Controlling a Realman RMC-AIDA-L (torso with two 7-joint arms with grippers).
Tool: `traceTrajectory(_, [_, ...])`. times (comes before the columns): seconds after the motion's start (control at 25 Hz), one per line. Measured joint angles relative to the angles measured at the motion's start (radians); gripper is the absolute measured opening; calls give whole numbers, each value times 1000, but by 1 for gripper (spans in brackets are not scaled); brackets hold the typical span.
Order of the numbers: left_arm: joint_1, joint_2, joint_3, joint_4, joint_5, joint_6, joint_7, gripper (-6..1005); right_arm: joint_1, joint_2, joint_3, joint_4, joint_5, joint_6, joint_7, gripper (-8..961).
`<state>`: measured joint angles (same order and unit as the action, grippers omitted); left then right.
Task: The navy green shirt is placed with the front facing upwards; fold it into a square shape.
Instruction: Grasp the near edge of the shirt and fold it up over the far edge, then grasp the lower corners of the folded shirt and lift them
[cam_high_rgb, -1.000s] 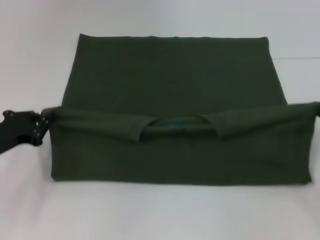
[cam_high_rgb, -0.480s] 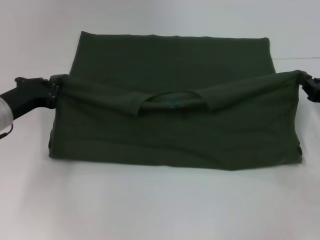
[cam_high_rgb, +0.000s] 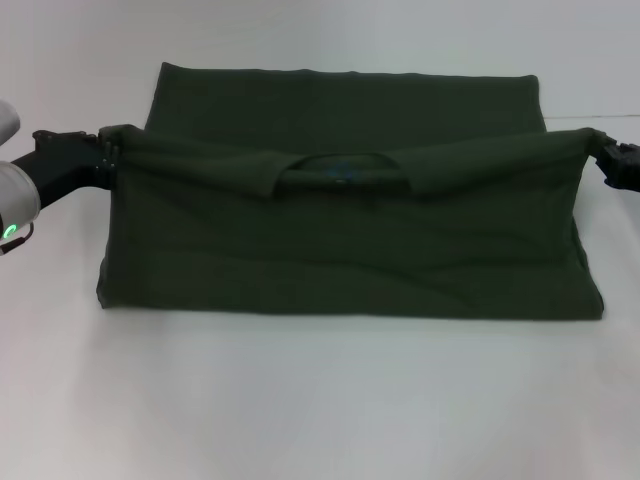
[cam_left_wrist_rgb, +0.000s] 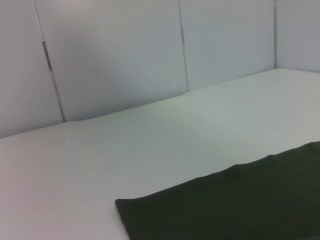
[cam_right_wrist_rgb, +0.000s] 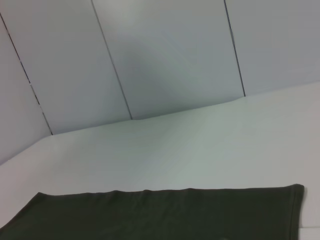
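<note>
The navy green shirt (cam_high_rgb: 340, 250) lies on the white table (cam_high_rgb: 320, 410), sleeves folded in. Its collar end is lifted off the table and stretched between both grippers. The collar opening (cam_high_rgb: 340, 172) with a blue mark faces me in the middle of the raised edge. My left gripper (cam_high_rgb: 108, 160) is shut on the shirt's left corner. My right gripper (cam_high_rgb: 603, 157) is shut on the right corner. The far hem lies flat on the table. In the left wrist view the shirt (cam_left_wrist_rgb: 240, 205) shows as flat dark cloth; so does the shirt (cam_right_wrist_rgb: 165, 212) in the right wrist view.
Bare white table surrounds the shirt on all sides. Pale wall panels (cam_left_wrist_rgb: 115, 55) stand behind the table's far edge, also seen as wall panels (cam_right_wrist_rgb: 170, 55) in the right wrist view.
My left gripper has risen and both grippers have moved away from me with the collar edge. The raised cloth now hangs as a taller sheet, and its lower fold has drawn farther from me.
</note>
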<state>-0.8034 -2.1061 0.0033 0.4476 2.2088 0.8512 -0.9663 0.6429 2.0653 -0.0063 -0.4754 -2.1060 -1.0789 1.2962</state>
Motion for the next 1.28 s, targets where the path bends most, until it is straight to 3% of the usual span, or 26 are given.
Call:
traceTrajectory(0.28, [-25,0,14,-37,-6,-64,25,27,21,2,-7,16,1,51,3,42])
traceTrajectory(0.52, [-37,-14,52,-38,-54,-129,25,27,27,9,-17,26,2,99,-1,45])
traceTrajectory(0.64, [-39,-17,53,-38,-83,-149,24,122,27,9,-32,26,2,117,6,46])
traceTrajectory(0.84, [-39,-18,53,-38,-102,-151,42,286,27,10,-44,26,2,133,11,247])
traceTrajectory(1.0, [-32,-21,53,-38,-167,-150,89,423,27,10,-45,25,2,134,26,354])
traceTrajectory(1.08, [-28,-31,52,-29,-234,-155,99,663,27,10,-53,22,2,134,50,408])
traceTrajectory(1.28, [-16,-44,53,4,-291,-145,65,743,19,10,-99,1,3,112,89,567])
